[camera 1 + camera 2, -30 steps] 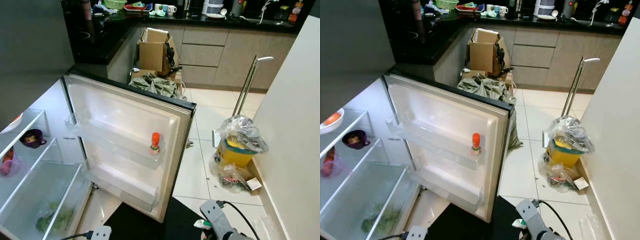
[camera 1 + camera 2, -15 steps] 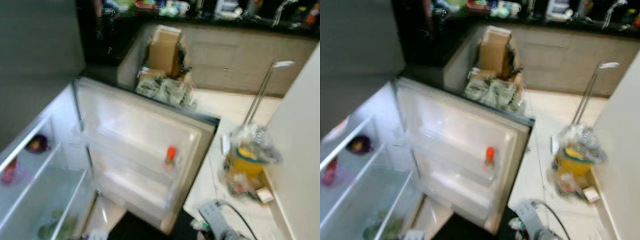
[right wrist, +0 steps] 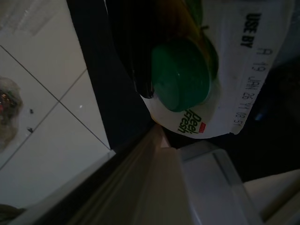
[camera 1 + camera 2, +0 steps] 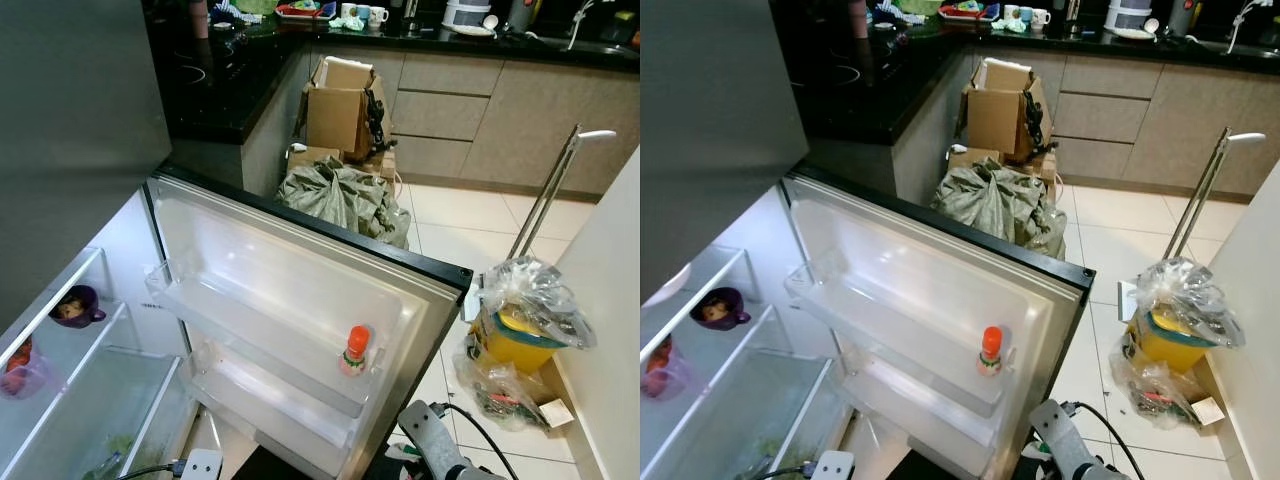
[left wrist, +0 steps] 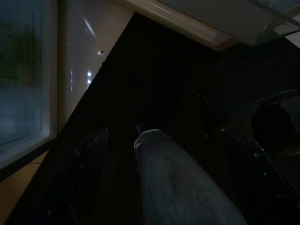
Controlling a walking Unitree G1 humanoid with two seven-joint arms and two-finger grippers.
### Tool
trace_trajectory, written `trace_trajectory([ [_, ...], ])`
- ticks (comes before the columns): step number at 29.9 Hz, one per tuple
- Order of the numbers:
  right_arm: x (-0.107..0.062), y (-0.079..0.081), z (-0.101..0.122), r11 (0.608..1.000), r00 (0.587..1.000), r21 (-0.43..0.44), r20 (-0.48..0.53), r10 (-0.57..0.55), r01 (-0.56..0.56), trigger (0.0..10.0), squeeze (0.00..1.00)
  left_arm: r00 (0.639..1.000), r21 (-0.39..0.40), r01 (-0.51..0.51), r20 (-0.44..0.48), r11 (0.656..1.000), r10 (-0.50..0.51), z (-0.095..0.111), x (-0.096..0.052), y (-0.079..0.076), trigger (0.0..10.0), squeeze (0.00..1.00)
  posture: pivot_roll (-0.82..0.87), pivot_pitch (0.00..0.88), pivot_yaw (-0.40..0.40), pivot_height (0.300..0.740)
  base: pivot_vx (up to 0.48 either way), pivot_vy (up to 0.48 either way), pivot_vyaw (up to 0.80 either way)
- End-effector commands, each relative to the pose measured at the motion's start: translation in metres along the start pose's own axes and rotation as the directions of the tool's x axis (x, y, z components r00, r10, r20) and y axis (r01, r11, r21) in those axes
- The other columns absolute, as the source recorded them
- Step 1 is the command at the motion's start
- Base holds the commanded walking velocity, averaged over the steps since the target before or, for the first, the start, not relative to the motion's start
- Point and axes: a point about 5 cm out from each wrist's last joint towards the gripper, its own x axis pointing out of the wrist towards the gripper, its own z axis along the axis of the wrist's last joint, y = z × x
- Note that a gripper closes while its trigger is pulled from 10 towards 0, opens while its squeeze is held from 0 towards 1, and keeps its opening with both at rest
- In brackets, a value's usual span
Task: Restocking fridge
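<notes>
The fridge stands open before me, its door [image 4: 290,265] swung out to the right. A small orange-capped bottle [image 4: 354,350] stands alone in a door shelf [image 4: 260,335]. Inside on the left, a purple bowl [image 4: 72,305] and a pink cup [image 4: 20,372] sit on glass shelves above a crisper drawer [image 4: 85,420] with greens. My right arm [image 4: 432,452] hangs low by the door's lower corner. In the right wrist view my right gripper [image 3: 187,65] is shut on a white juice carton [image 3: 248,70] with a green cap [image 3: 180,75]. My left gripper [image 5: 168,154] hangs open in the dark.
A yellow bin [image 4: 515,335] wrapped in clear plastic stands on the tiled floor at the right, against a white wall [image 4: 610,320]. Behind the door lie a grey-green bag [image 4: 345,195] and cardboard boxes [image 4: 340,105]. A metal stand [image 4: 548,190] leans near the kitchen cabinets [image 4: 480,100].
The camera has swung, so the door and bottle now sit further right and lower in the picture. Both arms stay low, and the carton remains in the right gripper.
</notes>
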Motion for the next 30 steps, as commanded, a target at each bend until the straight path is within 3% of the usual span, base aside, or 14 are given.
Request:
trace_trajectory([
  [1,-0.001,0.001,-0.003,1.000,1.000,0.005,-0.003,0.010,-0.010,10.0,0.00,1.000,-0.010,-0.001,-0.011,1.000,0.001,-0.004,-0.001,0.000,10.0,0.00,-0.06,0.000,-0.040,0.740,0.000,0.000,0.00],
  [6,0.000,0.010,0.001,0.991,0.991,-0.002,0.032,0.131,-0.131,10.0,0.00,1.000,-0.011,0.002,-0.007,1.000,-0.002,-0.003,-0.001,-0.001,10.0,0.00,-0.06,0.000,-0.040,0.740,0.000,0.000,0.00],
  [7,-0.001,0.016,0.002,0.976,0.975,-0.015,0.050,0.217,-0.216,10.0,0.00,1.000,-0.009,0.005,-0.007,1.000,-0.005,-0.003,0.000,-0.001,10.0,0.00,-0.06,0.000,-0.040,0.740,0.000,0.000,0.00],
  [10,-0.002,0.021,0.006,0.949,0.946,-0.032,0.076,0.315,-0.313,10.0,0.00,1.000,-0.015,0.008,-0.003,1.000,-0.008,-0.003,-0.001,-0.001,10.0,0.00,-0.07,0.000,-0.040,0.740,0.000,0.000,0.00],
  [15,-0.002,0.022,0.023,0.909,0.894,-0.044,0.163,0.417,-0.415,10.0,0.00,1.000,-0.024,0.012,0.011,1.000,-0.012,-0.001,-0.001,0.001,10.0,0.00,-0.07,0.000,-0.041,0.740,0.000,0.000,0.00],
  [22,-0.001,0.020,0.051,0.886,0.853,-0.162,0.240,0.463,-0.435,10.0,0.00,0.999,-0.010,0.010,0.044,1.000,-0.010,0.006,-0.001,0.006,10.0,0.00,-0.06,0.000,-0.037,0.740,0.000,0.000,0.00],
  [25,-0.002,0.020,0.073,0.878,0.819,-0.219,0.320,0.477,-0.425,10.0,0.00,0.998,-0.002,0.011,0.070,1.000,-0.011,0.013,-0.001,0.010,10.0,0.00,-0.06,0.000,-0.035,0.740,0.000,0.000,0.00],
  [30,-0.002,0.020,0.093,0.879,0.797,-0.287,0.380,0.470,-0.381,10.0,0.00,0.996,0.007,0.012,0.087,1.000,-0.013,0.017,-0.001,0.011,10.0,0.00,-0.06,0.000,-0.035,0.740,0.000,0.000,0.00],
])
